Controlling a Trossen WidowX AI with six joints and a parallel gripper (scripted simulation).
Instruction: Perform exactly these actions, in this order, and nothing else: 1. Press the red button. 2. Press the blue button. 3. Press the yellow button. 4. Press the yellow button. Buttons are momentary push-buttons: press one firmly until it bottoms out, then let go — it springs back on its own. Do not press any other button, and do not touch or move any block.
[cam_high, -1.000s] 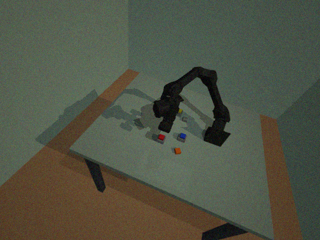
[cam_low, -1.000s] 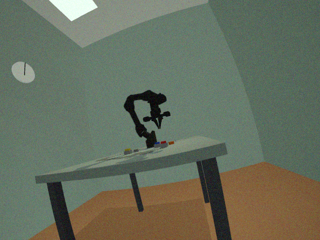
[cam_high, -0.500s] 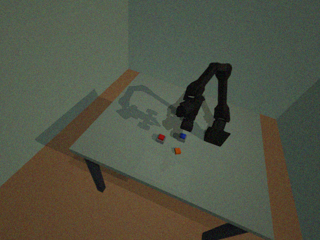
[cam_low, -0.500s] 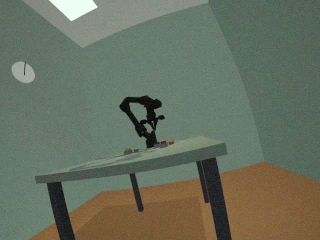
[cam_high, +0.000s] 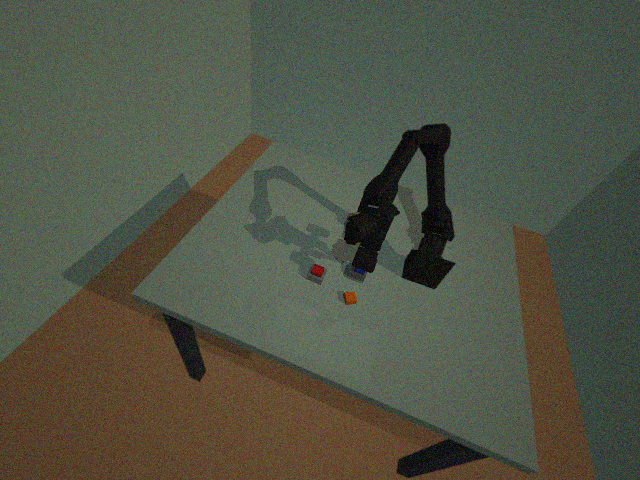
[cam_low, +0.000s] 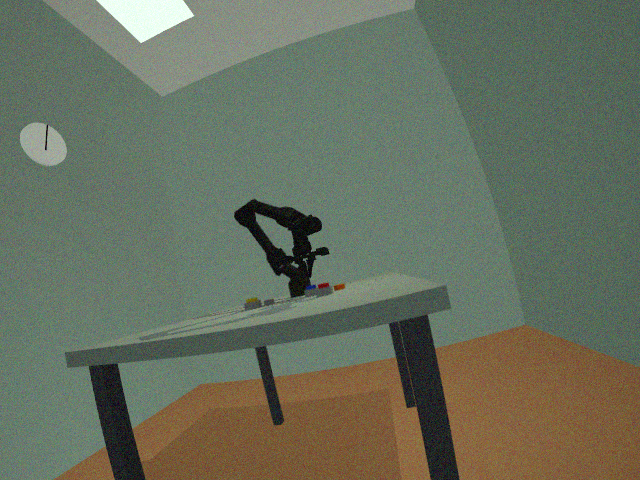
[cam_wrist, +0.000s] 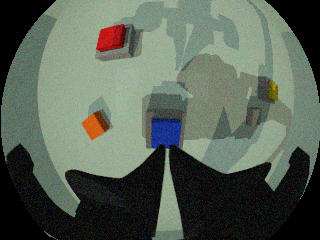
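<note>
Gripper (cam_high: 366, 269) (cam_low: 310, 279) (cam_wrist: 167, 148) — clenched, grasping nothing, fingertips hovering at blue button (cam_high: 359, 271) (cam_low: 310, 287) (cam_wrist: 166, 132), contact unclear | red button (cam_high: 317, 270) (cam_low: 323, 285) (cam_wrist: 111, 38) — sitting near blue | yellow button (cam_low: 252, 300) (cam_wrist: 272, 91) lying well apart | orange block (cam_high: 350, 297) (cam_low: 339, 287) (cam_wrist: 95, 125) resting nearby

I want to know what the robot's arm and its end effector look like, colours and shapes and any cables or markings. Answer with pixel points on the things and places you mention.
The jointed robot arm (cam_high: 435, 178) (cam_low: 263, 237) is matte black all over, with slim links and chunkier joints. Its black two-fingered end effector (cam_wrist: 167, 148) has broad fingers tapering to narrow tips. I can't make out any cables or lettering.
</note>
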